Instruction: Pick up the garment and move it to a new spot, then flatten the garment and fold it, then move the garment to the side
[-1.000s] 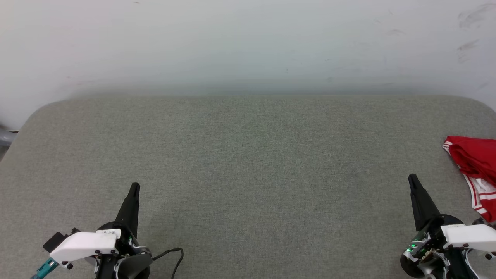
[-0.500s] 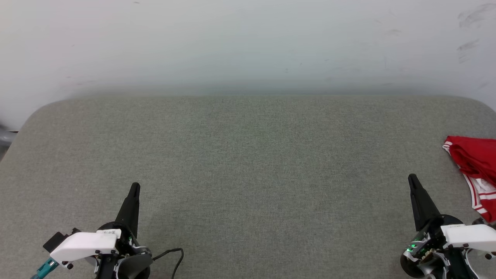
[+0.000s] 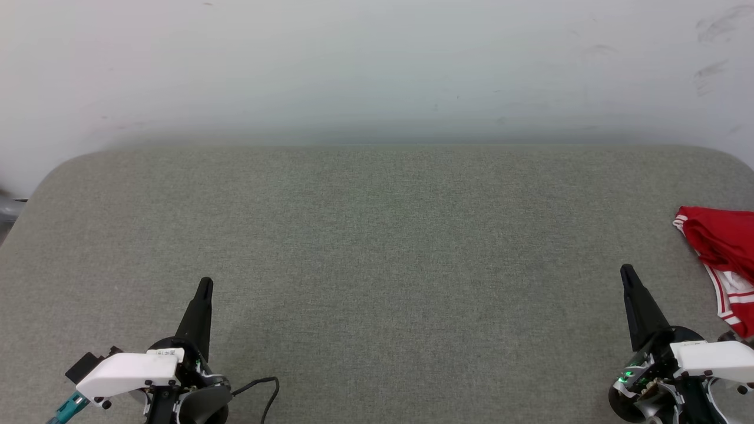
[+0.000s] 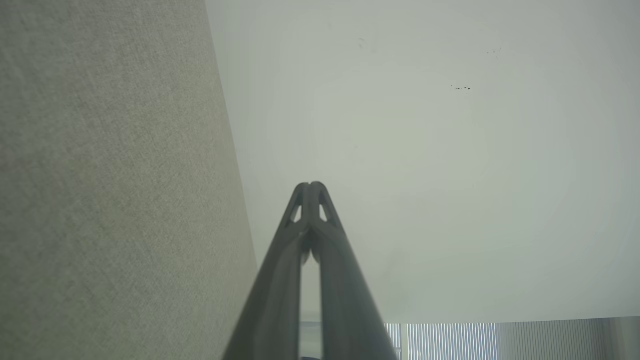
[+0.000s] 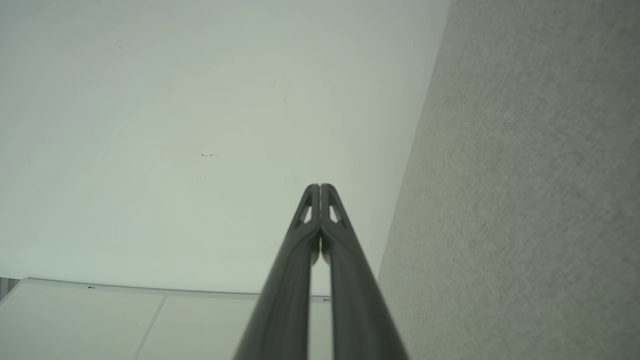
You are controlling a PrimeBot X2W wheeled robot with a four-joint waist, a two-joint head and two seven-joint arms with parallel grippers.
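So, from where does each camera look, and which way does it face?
Head view: on the head, facing forward and down at the grey table and garment; left gripper and right gripper show, shut.
Left wrist view: on that wrist, along the left gripper toward the white wall.
Right wrist view: likewise, along the right gripper.
Shared: both wrist views see wall and table.

crumpled red garment with white-and-red striped trim [image 3: 720,241]: cut by head view's right edge; overall shape can't be told.
grey felt-covered desk [image 3: 377,247]: near edge and both sides run out of frame.
dark grey stub [image 3: 8,208]: cropped at left edge, can't identify.
thin black cable [image 3: 262,390]: runs off bottom edge.
dark two-finger left gripper [image 3: 205,285]: wrist housing cropped at bottom.
dark two-finger right gripper [image 3: 625,271]: wrist cropped at bottom and right.
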